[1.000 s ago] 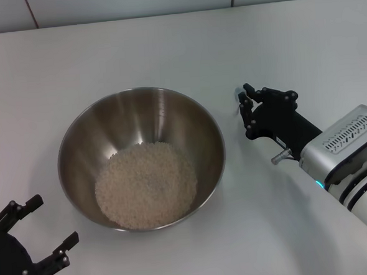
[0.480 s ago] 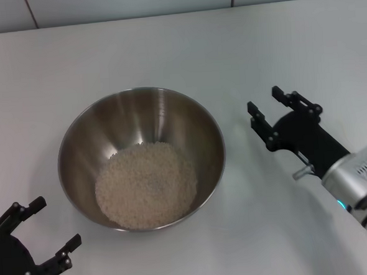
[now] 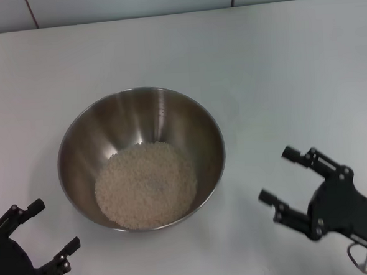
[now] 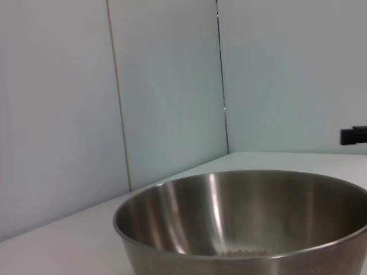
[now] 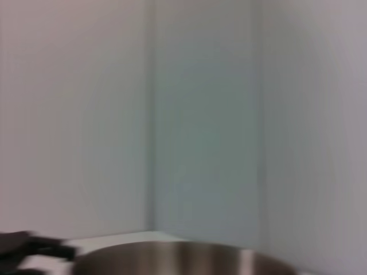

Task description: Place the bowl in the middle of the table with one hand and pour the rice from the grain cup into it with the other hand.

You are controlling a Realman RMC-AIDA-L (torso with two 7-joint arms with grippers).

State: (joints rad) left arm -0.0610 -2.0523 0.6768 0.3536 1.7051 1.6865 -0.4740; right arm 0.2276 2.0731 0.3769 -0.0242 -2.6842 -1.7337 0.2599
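We are inspecting a stainless-steel mixing bowl (image 3: 141,159) that is standing upright on the white table (image 3: 165,45), with a loose mound of rice (image 3: 146,184) lying in its bottom. The grain cup is not showing clearly in any view; a faint pale shape on the table beyond the right gripper may be it, but we cannot confirm this.

The right gripper (image 3: 287,181) is hovering near the table's front edge, with the bowl off to its inner side and well apart from it. Its fingers are spread wide and are grasping nothing. The left gripper (image 3: 43,236) is waiting at the near corner, with the bowl just ahead of it and toward its inner side; its prongs are likewise released and empty, and are not touching the bowl's wall.

In our judgement both parts of the task are reading as done, since the bowl is sitting about mid-table and is holding the rice.

On handling, we are judging the bowl stiff, smooth and slippery, and heavier now that it is loaded. Any further hold should go on the rim, pinched over the wall, and the bowl should be kept level, since the grains are loose and would shift or spill.

From the left wrist view, the bowl's rim (image 4: 241,189) is filling the foreground.
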